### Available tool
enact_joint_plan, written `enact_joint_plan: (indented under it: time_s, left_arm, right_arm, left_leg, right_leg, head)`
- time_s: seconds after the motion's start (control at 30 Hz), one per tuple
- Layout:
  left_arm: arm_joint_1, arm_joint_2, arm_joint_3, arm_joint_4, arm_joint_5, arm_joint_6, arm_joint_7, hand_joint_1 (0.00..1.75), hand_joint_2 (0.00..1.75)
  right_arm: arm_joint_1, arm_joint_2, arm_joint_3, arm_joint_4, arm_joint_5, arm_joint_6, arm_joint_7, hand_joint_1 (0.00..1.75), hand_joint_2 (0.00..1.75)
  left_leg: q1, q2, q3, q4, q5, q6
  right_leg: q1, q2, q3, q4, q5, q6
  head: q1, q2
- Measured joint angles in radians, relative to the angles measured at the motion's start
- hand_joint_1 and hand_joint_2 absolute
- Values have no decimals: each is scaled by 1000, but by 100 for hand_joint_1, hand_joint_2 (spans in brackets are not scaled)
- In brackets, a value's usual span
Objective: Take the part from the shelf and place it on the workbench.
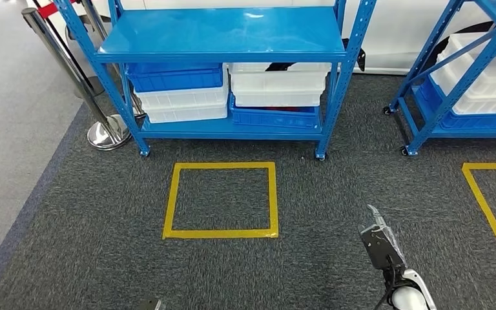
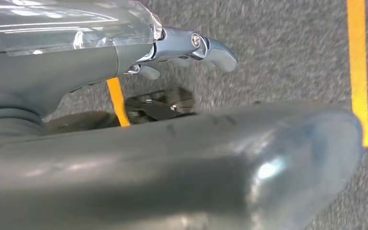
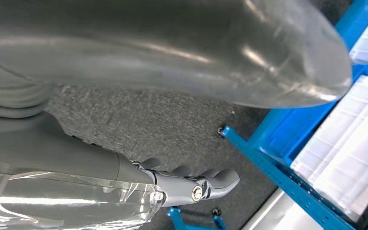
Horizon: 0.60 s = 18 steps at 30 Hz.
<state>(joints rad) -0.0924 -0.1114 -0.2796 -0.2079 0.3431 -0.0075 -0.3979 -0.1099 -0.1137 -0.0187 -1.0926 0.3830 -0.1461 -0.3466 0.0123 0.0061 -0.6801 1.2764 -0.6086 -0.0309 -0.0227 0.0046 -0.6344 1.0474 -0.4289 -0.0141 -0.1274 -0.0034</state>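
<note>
two blue shelf units stood ahead of you across the grey carpet (image 1: pixel 71 245). the nearer shelf (image 1: pixel 223 35) faced you in the head view, its upper deck bare and glossy; the second shelf (image 1: pixel 465 77) sat off to the right, cut by the frame edge. on the nearer unit's lower level you had stacked bins: a blue bin (image 1: pixel 174 76) over white bins (image 1: pixel 184 103) on the left, a white bin (image 1: pixel 278 87) over a blue bin (image 1: pixel 274 117) on the right. you could not tell which bin held the part; no part was visible from here. a yellow tape square (image 1: pixel 221 200) lay on the carpet just before the nearer shelf, and a second tape outline (image 1: pixel 487 200) showed at the right edge. a chrome stanchion (image 1: pixel 100 126) stood left of the shelf.

your right hand (image 1: pixel 380 242) hung low at the right, holding nothing, fingers extended and slightly bent in the right wrist view (image 3: pixel 206 184). your left hand (image 2: pixel 191 48) also held nothing, fingers extended and slightly bent above the carpet.
</note>
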Motion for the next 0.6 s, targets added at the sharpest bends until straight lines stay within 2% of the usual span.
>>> enact_joint_plan:
  time_s: [0.03,0.07,0.1,0.13,0.17,0.2,0.23,0.27,0.33,0.37,0.4,0.43,0.47,0.5,0.53,0.57,0.6]
  left_arm:
    - [0,0,0,0,0,0,1,0,0]
    - [0,0,0,0,0,0,2,0,0]
    - [-1,0,0,0,-1,0,2,0,0]
    - [-2,0,0,0,-1,0,3,0,0]
    - [-5,1,0,0,-1,0,3,0,0]
    - [-7,2,0,0,-1,0,3,0,0]
    - [-9,2,0,0,-1,0,3,0,0]
    - [-10,2,0,0,-1,0,3,0,0]
    - [-9,1,-1,0,-1,0,3,0,0]
    - [-9,1,0,0,1,0,4,0,0]
    - [-9,0,0,0,3,0,4,0,0]
    - [-9,0,0,0,4,0,5,0,0]
    - [-9,-2,0,0,7,-1,6,0,0]
    - [-8,-3,0,0,8,-1,8,0,0]
    - [-7,-5,0,0,10,-2,9,0,0]
    - [-6,-6,0,0,11,-2,10,0,0]
    - [-5,-6,0,0,12,-2,11,0,0]
  right_arm:
    - [1,0,0,0,0,0,0,0,0]
    - [1,0,0,1,1,0,0,0,0]
    - [1,0,0,1,1,0,1,0,0]
    - [0,1,0,1,2,0,1,0,0]
    - [0,1,0,1,3,0,1,0,0]
    - [-1,1,0,1,3,1,1,0,0]
    - [-1,2,0,1,4,1,1,0,0]
    - [-2,2,1,1,5,2,2,0,0]
    - [-2,2,2,1,8,2,2,0,0]
    - [-2,2,2,2,9,3,3,0,0]
    - [-4,1,3,2,10,3,4,0,0]
    - [-6,-1,3,3,10,3,4,0,0]
    - [-8,-1,3,4,11,4,5,0,0]
    - [-10,-2,3,5,11,4,5,0,0]
    - [-10,-2,3,7,11,4,6,0,0]
    - [-10,-2,3,9,11,4,6,0,0]
    - [-10,-2,4,10,11,5,6,0,0]
  left_leg:
    - [-1,0,2,31,-10,3]
    - [-3,0,23,26,2,9]
    - [-6,-1,61,-14,27,17]
    - [-12,-1,112,-80,50,30]
    - [-17,-1,163,-155,59,43]
    - [-22,-1,200,-213,61,51]
    - [-27,-1,221,-254,56,58]
    - [-30,0,226,-271,54,61]
    - [-32,1,218,-290,82,71]
    - [-30,1,212,-302,99,77]
    - [-27,2,203,-313,116,81]
    - [-25,3,192,-318,129,83]
    - [-24,4,178,-320,142,84]
    - [-23,5,164,-319,153,83]
    - [-22,7,150,-317,164,79]
    - [-20,9,136,-314,174,74]
    - [-17,10,123,-310,182,68]
  right_leg:
    - [5,0,-13,0,10,-2]
    - [9,0,-25,1,19,-3]
    - [14,1,-35,1,29,-3]
    - [16,1,-44,1,38,-4]
    - [18,1,-51,0,48,-2]
    - [17,0,-54,-2,57,2]
    - [14,-1,-56,-4,67,8]
    - [11,-1,-56,-9,78,15]
    - [7,-2,-57,-22,93,28]
    - [6,-3,-61,-18,79,33]
    - [7,-3,-69,2,44,37]
    - [5,-3,-80,42,-7,41]
    - [3,-3,-92,100,-58,46]
    - [0,-3,-104,164,-91,52]
    - [-3,-4,-109,216,-97,58]
    - [-8,-4,-103,244,-80,63]
    - [-12,-4,-78,235,-53,69]
  head:
    - [0,0]
    - [0,0]
    - [0,0]
    - [0,0]
    - [0,0]
    - [0,0]
    - [0,0]
    - [0,0]
    - [0,0]
    - [0,0]
    - [0,0]
    - [0,0]
    - [0,0]
    - [0,0]
    - [0,0]
    - [0,0]
    - [0,0]
